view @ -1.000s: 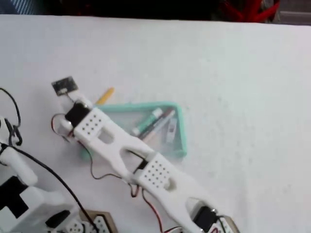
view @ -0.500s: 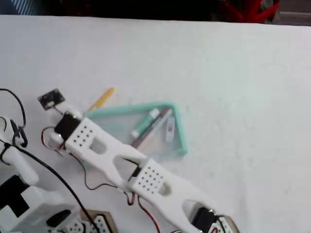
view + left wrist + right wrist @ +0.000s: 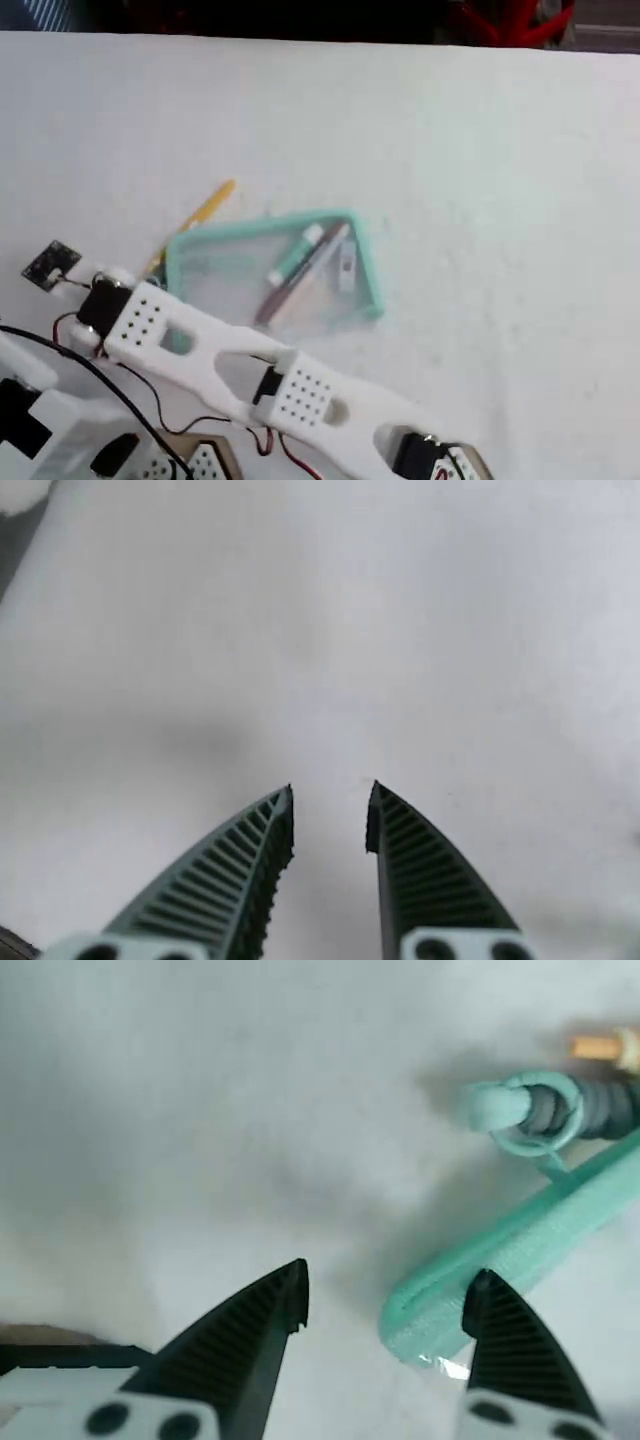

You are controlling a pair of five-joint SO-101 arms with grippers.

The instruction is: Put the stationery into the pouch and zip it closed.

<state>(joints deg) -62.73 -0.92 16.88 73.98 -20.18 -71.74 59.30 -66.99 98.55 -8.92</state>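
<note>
A clear pouch with a teal rim (image 3: 372, 270) lies mid-table, holding a green-and-white pen (image 3: 293, 256), a brown pen (image 3: 300, 278) and a small white piece (image 3: 346, 268). A yellow pencil (image 3: 205, 208) pokes out past its far left corner. The right arm (image 3: 150, 325) stretches from the near right edge to just left of the pouch. My right gripper (image 3: 385, 1300) is open, one finger touching the pouch's teal corner (image 3: 500, 1260); the ring zipper pull (image 3: 530, 1110) and the pencil's end (image 3: 600, 1048) lie beyond. My left gripper (image 3: 330, 810) is open over bare table.
The left arm's white base and black cables (image 3: 40, 410) take up the near left corner. White tabletop (image 3: 480, 150) spreads wide to the right and behind the pouch. Dark and red items line the far edge.
The right arm has swung left and nearer, off the pouch, so the pouch's left side now shows. The pouch's left edge has shifted a little.
</note>
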